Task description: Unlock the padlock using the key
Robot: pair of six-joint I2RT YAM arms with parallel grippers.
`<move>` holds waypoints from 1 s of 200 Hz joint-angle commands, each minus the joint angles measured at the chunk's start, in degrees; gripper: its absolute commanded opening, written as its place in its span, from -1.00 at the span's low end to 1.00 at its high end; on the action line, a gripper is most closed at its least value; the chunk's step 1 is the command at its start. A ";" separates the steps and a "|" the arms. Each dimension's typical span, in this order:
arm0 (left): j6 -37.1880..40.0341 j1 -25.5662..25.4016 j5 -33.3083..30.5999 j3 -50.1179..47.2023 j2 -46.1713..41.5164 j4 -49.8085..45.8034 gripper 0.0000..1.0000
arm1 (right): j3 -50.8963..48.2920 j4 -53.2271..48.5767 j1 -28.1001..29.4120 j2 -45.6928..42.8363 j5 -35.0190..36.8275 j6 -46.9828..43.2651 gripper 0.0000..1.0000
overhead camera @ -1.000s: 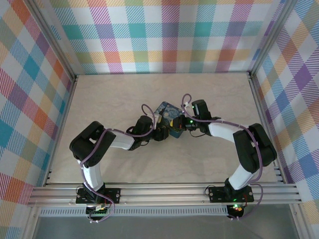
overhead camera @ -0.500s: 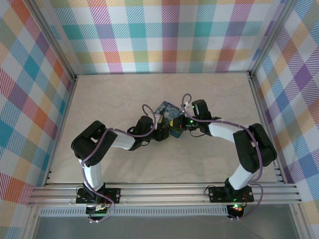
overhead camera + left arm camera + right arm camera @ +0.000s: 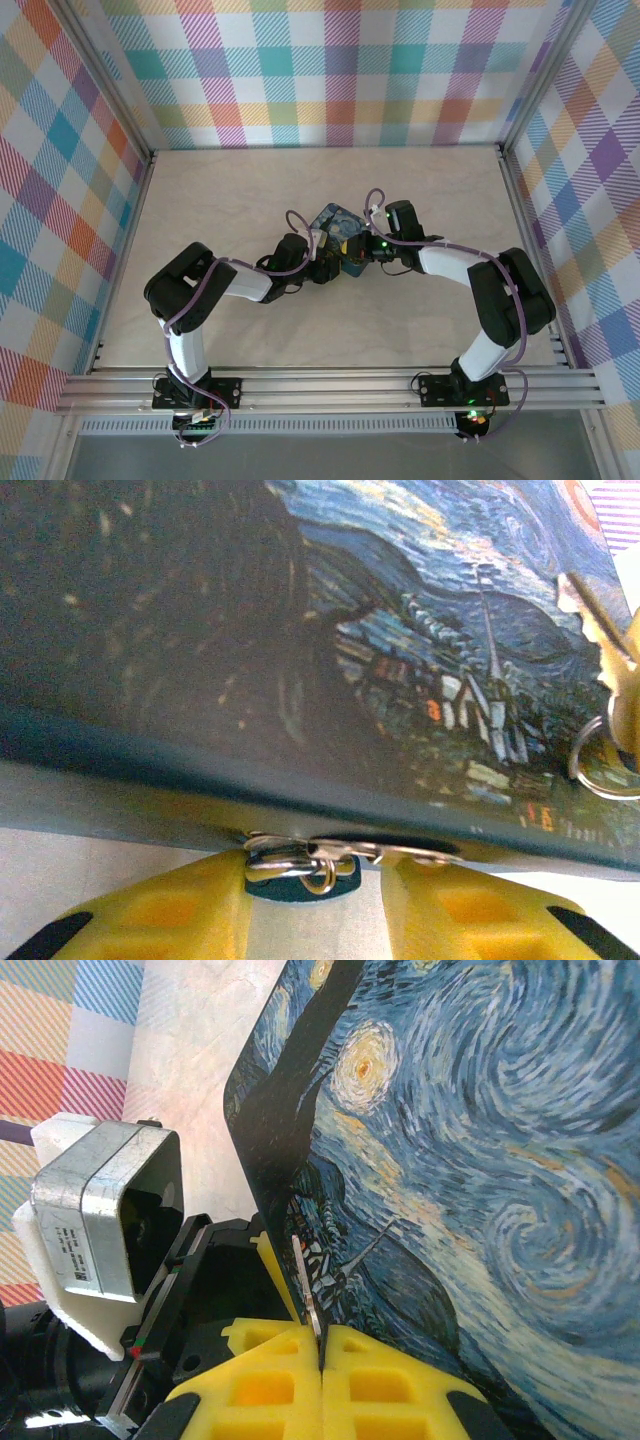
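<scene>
The padlock (image 3: pixel 300 872), tiny and silvery with a dark bluish body, hangs from the hasp under the front edge of the night-sky tin (image 3: pixel 330 640). My left gripper (image 3: pixel 312 905) is open with its yellow fingers (image 3: pixel 170 915) either side of the padlock. The left pad touches it and a small gap shows at the right pad. The brass key (image 3: pixel 598 640) with its ring (image 3: pixel 598 765) hovers over the tin's right side. My right gripper (image 3: pixel 322 1345) is shut on the key (image 3: pixel 310 1295), seen edge-on. From above, both grippers (image 3: pixel 325 265) (image 3: pixel 358 252) meet at the tin (image 3: pixel 338 228).
The tin stands mid-table on the pale tabletop (image 3: pixel 230 200). The left arm's wrist camera block (image 3: pixel 100 1210) sits close to the right gripper's left. Metal frame rails (image 3: pixel 330 385) run along the near edge, and checked walls close off the other sides.
The left gripper's jaws have narrowed round the padlock. Both arms have hardly shifted, and the right gripper still holds the key.
</scene>
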 commanded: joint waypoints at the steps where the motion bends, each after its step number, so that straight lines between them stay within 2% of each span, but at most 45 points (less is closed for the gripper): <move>1: -0.47 -1.43 0.21 0.57 1.41 2.40 -0.25 | -1.93 -3.31 0.39 0.44 0.58 -0.56 -0.96; 46: -0.82 -1.51 0.00 0.68 1.43 2.23 -0.36 | -2.01 -3.08 0.39 0.23 0.48 -0.53 -0.96; 92: -2.12 -1.96 -0.24 0.43 -0.83 1.24 -0.39 | -1.99 -2.25 0.39 -2.99 1.33 -1.10 -0.96; 156: -9.08 -2.26 0.37 -0.08 -6.99 -4.30 -0.39 | -1.65 -9.44 0.39 -14.79 8.19 -7.77 -0.96; 200: -12.84 -2.29 1.42 1.33 -11.18 -10.62 -0.41 | -6.12 -12.20 0.79 -23.78 9.29 -10.63 -0.96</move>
